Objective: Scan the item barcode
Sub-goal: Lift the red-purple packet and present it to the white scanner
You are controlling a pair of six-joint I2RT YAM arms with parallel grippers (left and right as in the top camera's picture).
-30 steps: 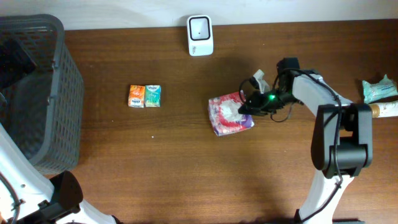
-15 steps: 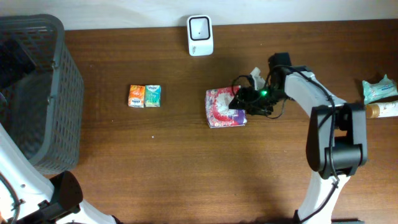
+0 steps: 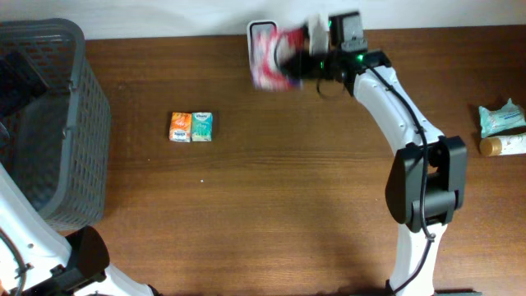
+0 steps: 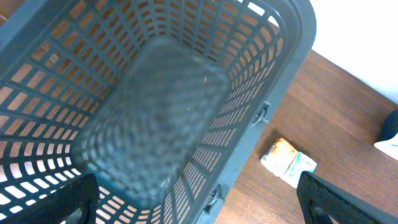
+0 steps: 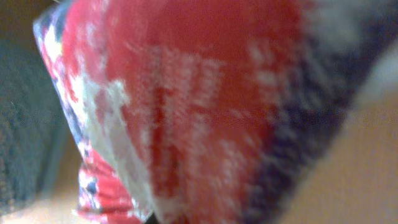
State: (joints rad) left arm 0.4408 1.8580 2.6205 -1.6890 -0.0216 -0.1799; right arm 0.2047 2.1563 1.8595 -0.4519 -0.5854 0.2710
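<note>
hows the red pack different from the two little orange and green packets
The red pack is gripped by the right hand; the little packets lie free on the table. The red pack is clearly larger. It is red, white and blue; the little packets are orange and teal. Both look like soft wrapped packs.

**Even light, blur at top centre**

Overhead, soft even light covers the brown table [image 3: 271, 205], and shadows are faint. The red packet [image 3: 267, 56] at top centre is smeared by motion. The right wrist view is wholly out of focus. In the left wrist view, the basket [image 4: 155, 124] floor looks soft.
</note>
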